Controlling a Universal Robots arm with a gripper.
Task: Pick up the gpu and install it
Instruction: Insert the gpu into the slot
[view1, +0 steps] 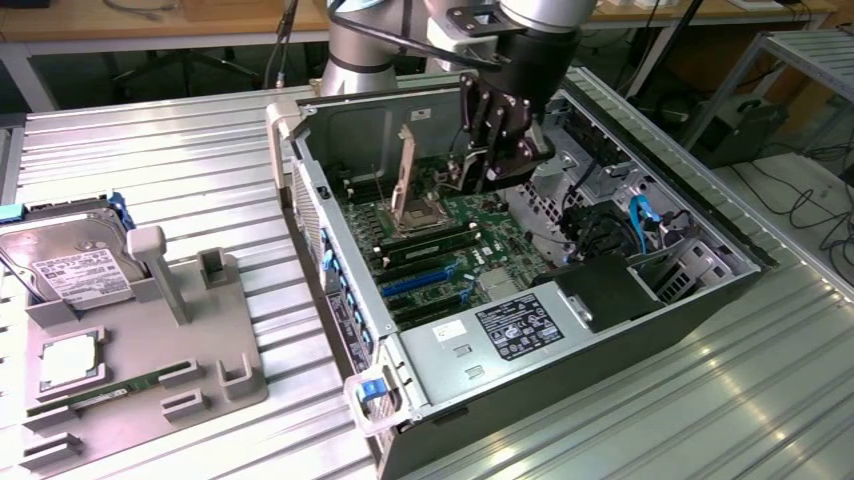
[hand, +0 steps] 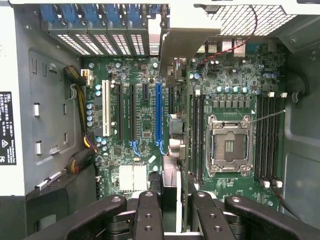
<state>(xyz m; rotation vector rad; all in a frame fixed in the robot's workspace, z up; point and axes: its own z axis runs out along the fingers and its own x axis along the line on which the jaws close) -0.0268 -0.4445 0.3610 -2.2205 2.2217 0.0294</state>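
Note:
The gpu (view1: 408, 165) hangs over the open computer case (view1: 694, 215), its long silver end bracket upright above the green motherboard (view1: 454, 235). My gripper (view1: 497, 160) is shut on the card from above. In the wrist view the gpu (hand: 170, 172) runs edge-on between my black fingers (hand: 148, 212), and its bracket (hand: 187, 42) reaches toward the case's rear slot openings. The card hovers over the strip between the long blue slot (hand: 158, 115) and the black memory slots (hand: 196, 130), apart from the board.
A CPU socket (hand: 227, 145) lies beside the memory slots. A grey fixture plate (view1: 254, 345) at the exterior view's left carries a hard drive (view1: 67, 265), a silver chip (view1: 67, 362) and a memory stick (view1: 107, 393). The power supply (view1: 514, 330) fills the case's near end.

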